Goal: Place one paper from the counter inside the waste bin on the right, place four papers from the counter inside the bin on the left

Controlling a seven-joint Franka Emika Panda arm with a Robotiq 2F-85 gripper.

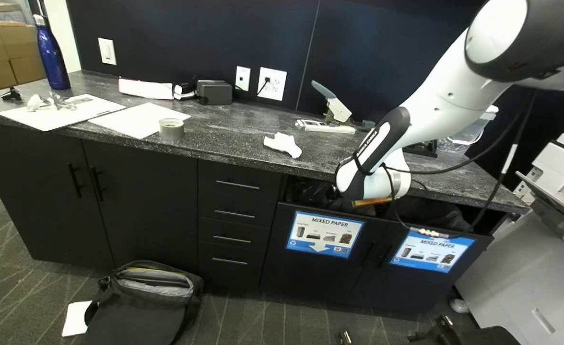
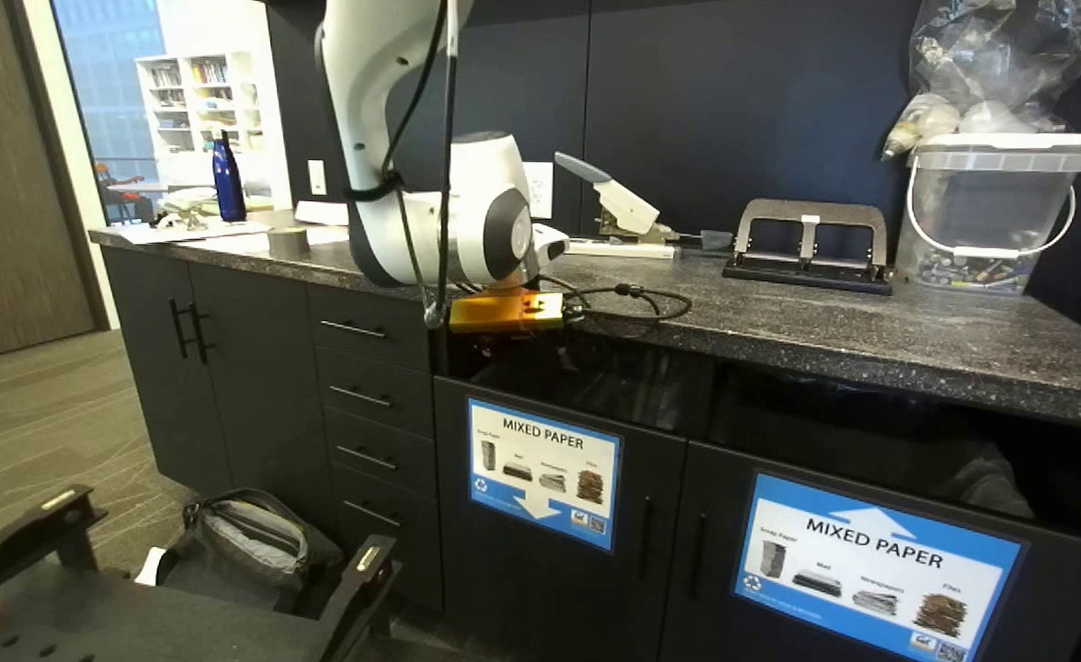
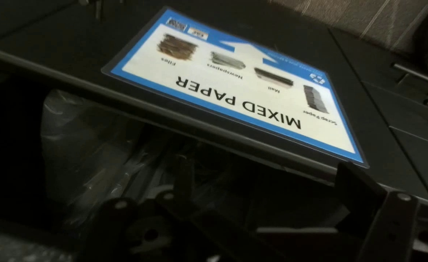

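End effector (image 3: 266, 174) is hanging at the mouth of the left bin (image 1: 311, 278); can't tell how deep. Its fingers (image 3: 359, 189) are standing wide apart with no wad showing between them, so I'm reading it as released. Lighting is poor down there: a pale strip is showing low in the gap, can't tell what it is. Liner (image 3: 86, 149) is hanging just beside. Wrist is hiding the fingers in both exterior views.

Right bin (image 1: 406, 292) is standing right beside the left one, mouth dark; I'm not making out any paper inside.

One wad (image 1: 283, 144) is lying on the worktop (image 1: 243, 115) close to the near edge, left of the arm (image 1: 435, 110). Tape roll (image 1: 171, 130) is sitting to its left, stapler (image 1: 330, 127) to its right and farther back. At the far left, sheets (image 1: 143, 119) are lying flat, and a white lump (image 1: 35, 102) is resting on the left one; can't tell if it's paper or plastic.

Progress, my guess: late. Step in hand is looking like a drop into the left bin. Task is calling for five papers and I'm counting one sure wad on the worktop, so most are probably binned. Bin contents aren't showing, so I'm not confirming the split. Remaining: that wad, maybe the lump. Not knowing which bin is owed it.
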